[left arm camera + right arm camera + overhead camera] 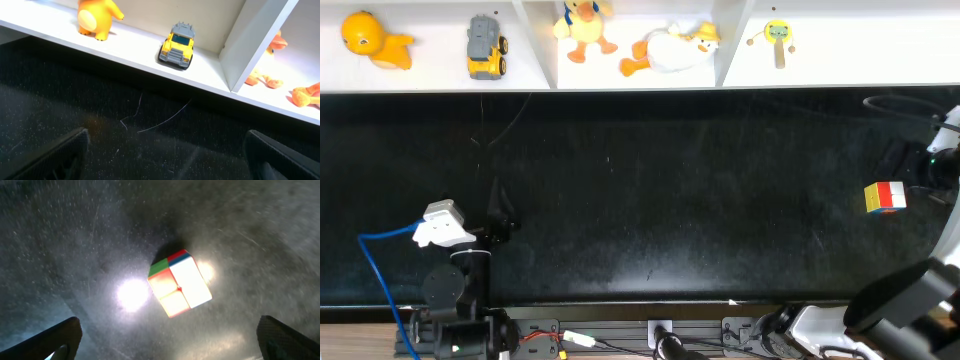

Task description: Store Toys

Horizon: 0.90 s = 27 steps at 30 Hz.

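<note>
The cube (179, 282) lies on the black desk (670, 200); the right gripper (172, 340) hangs directly above the cube, released; the left gripper (170, 162), well apart from the cube, likewise released

Left arm (455, 280) sits at the lower left of the top view, folded up tight on itself. There's a white wrist camera (445, 225) on top and a blue cable (380, 270) looping off toward the bottom left corner. The left hand (166, 145) is spread wide, with its fingers (65, 152) way out in the two bottom corners of its wrist view.

Right arm (905, 295) comes up from the lower right and hugs the right edge of the frame. The right hand (169, 325) is around mid-height there, aimed pretty much straight down, and its fingers (52, 340) are just as wide apart.
</note>
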Motion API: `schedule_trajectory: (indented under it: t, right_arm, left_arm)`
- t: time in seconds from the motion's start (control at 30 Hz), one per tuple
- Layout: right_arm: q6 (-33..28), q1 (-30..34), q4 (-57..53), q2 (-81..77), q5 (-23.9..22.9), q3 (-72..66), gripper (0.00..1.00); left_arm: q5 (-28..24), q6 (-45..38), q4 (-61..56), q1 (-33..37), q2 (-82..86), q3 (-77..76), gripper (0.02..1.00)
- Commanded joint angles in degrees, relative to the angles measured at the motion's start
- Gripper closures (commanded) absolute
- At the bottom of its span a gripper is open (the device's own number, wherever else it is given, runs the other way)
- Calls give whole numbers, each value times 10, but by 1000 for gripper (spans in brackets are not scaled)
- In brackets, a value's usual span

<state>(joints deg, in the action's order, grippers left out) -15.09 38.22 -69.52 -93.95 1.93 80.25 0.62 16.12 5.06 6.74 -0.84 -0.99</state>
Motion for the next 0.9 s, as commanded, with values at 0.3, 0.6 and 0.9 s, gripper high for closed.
schedule_trajectory:
  t: [0.3, 0.6, 0.9]
  right_arm:
    - [-109, 1, -12, -92, -3, 9, 5]
    - [-107, 1, -15, -114, -91, 8, 7]
    - [-109, 1, 10, -145, -81, 8, 5]
  left_arm:
    - [-6, -11, -3, -4, 7, 5, 20]
    - [-6, -11, -3, -4, 7, 5, 20]
    - [-6, -11, -3, -4, 7, 5, 20]
